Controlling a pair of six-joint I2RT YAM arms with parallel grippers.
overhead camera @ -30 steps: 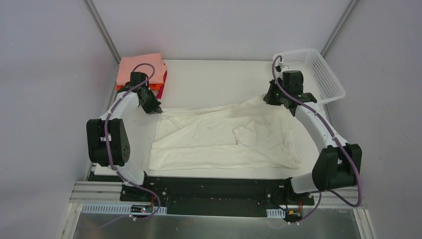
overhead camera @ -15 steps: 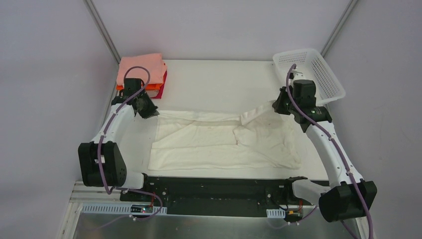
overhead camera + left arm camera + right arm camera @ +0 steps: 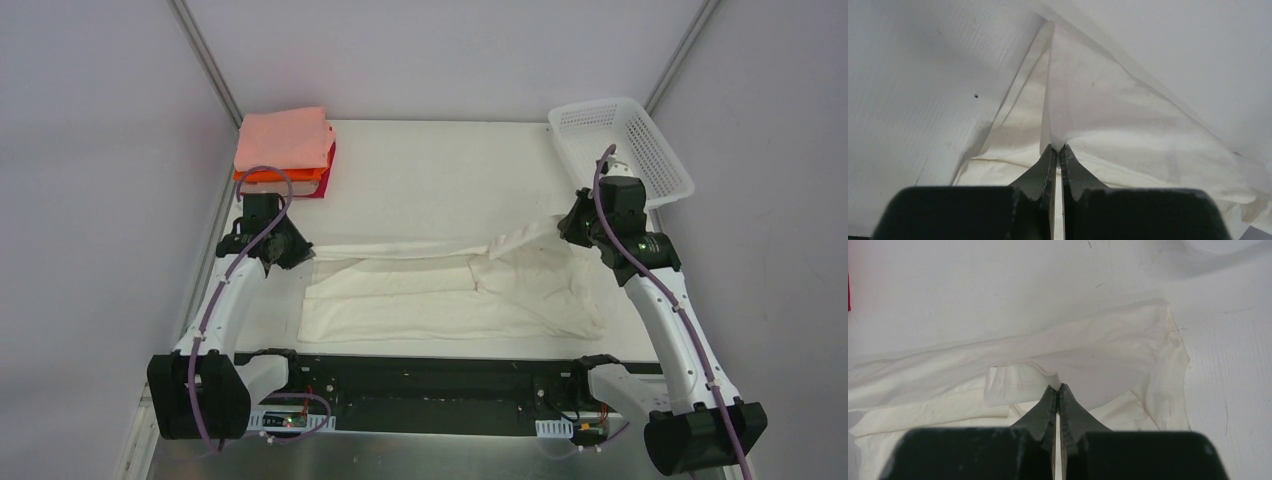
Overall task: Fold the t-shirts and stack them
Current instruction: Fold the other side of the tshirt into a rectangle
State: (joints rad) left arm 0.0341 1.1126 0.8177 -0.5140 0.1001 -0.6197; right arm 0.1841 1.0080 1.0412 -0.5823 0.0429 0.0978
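Fold step in hand: cream-white shirt [image 3: 440, 300] lay on worktop [image 3: 440, 160], far edge stretched between left hand [image 3: 285, 250] and right hand [image 3: 572, 222], each pinched shut on cloth. Folded stack [image 3: 285, 145] sat far-left. Next move, judged: needed edge carried evenly to near hem.

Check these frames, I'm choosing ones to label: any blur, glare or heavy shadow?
Top external: even light, sharp, though the cream shirt barely stands out from the white table. Left wrist: the left gripper is dark and soft-edged; a grey shadow lies under the lifted cloth. Right wrist: the right gripper likewise dark; cloth sharp, no glare.
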